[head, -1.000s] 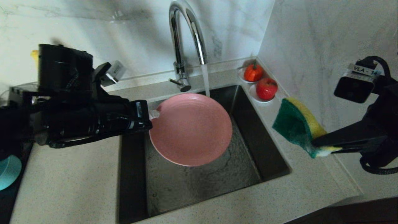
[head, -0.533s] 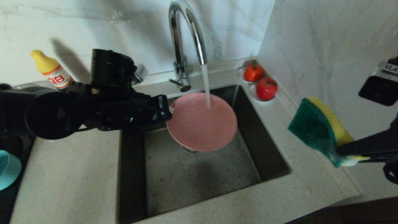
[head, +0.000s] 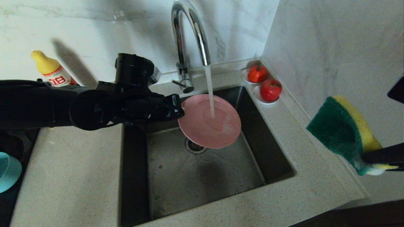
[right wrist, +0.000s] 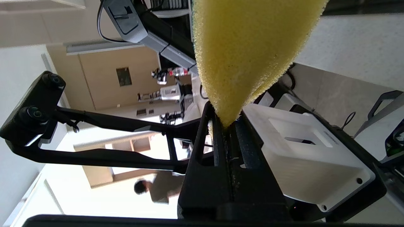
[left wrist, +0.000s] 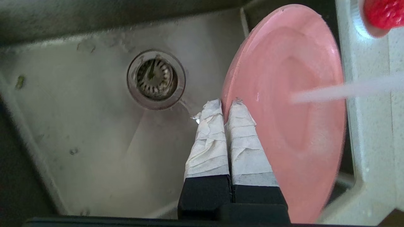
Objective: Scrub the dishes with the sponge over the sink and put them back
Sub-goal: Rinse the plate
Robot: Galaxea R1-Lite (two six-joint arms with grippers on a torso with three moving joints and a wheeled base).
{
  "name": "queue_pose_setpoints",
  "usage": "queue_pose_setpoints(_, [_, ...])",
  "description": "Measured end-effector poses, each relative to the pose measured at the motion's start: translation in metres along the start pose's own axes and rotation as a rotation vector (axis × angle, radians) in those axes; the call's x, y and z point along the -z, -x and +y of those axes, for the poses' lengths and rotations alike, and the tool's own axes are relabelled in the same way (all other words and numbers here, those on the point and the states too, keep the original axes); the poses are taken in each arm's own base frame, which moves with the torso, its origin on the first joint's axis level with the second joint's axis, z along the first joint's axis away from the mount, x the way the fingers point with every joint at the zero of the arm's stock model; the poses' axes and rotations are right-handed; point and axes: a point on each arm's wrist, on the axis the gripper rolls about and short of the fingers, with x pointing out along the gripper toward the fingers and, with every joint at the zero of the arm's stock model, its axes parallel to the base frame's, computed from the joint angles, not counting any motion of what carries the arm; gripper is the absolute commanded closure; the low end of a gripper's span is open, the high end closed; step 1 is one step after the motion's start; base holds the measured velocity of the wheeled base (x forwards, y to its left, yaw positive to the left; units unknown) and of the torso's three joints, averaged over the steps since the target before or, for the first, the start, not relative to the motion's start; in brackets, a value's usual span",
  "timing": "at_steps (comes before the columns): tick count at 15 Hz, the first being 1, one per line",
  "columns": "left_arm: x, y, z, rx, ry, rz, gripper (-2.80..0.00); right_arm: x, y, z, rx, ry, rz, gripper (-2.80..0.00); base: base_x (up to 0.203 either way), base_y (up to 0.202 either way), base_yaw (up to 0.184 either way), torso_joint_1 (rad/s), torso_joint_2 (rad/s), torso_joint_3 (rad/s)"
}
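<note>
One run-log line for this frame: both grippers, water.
left gripper: shut on pink plate rim, over sink | right gripper: shut on sponge | tap: running onto plate

**Q:** What are you looking down on?

**A:** You face a pale speckled stone countertop, walled at the back and right. A square dark steel sink is sunk into its middle, drain strainer in the basin floor.

**Q:** And around the sink?

**A:** At twelve o'clock a chrome gooseneck tap stands on the rim. At ten o'clock, a yellow-capped bottle stands against the wall. At two o'clock, in the corner, are two white saucers, each holding a red fruit. At eight o'clock, a teal bowl sits on a darker surface beside the counter.
</note>
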Motion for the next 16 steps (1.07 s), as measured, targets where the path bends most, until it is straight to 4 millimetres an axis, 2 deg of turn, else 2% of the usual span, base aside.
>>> queue_pose_setpoints(6, [-0.003,-0.025,-0.004,0.011,-0.004,-0.005,0.00,0.009,0.001,-0.011,0.010,-0.010,-0.017,0.00,0.000,0.000,0.000,0.000,0.00,0.000])
queue_pose_setpoints(10, [-0.002,-0.033,-0.008,0.020,-0.007,-0.003,0.00,0.011,0.002,-0.011,0.006,0.006,-0.026,0.00,0.000,0.000,0.000,0.000,0.00,0.000])
queue_pose_setpoints(13, [0.001,-0.028,-0.006,0.002,-0.013,0.019,0.00,0.013,0.003,-0.010,0.004,0.012,-0.028,0.00,0.000,0.000,0.000,0.000,0.00,0.000])
queue_pose_setpoints(16, [0.001,-0.008,0.004,-0.071,-0.037,0.007,0.00,0.016,0.002,-0.013,0.007,0.004,-0.024,0.00,0.000,0.000,0.000,0.000,0.00,0.000])
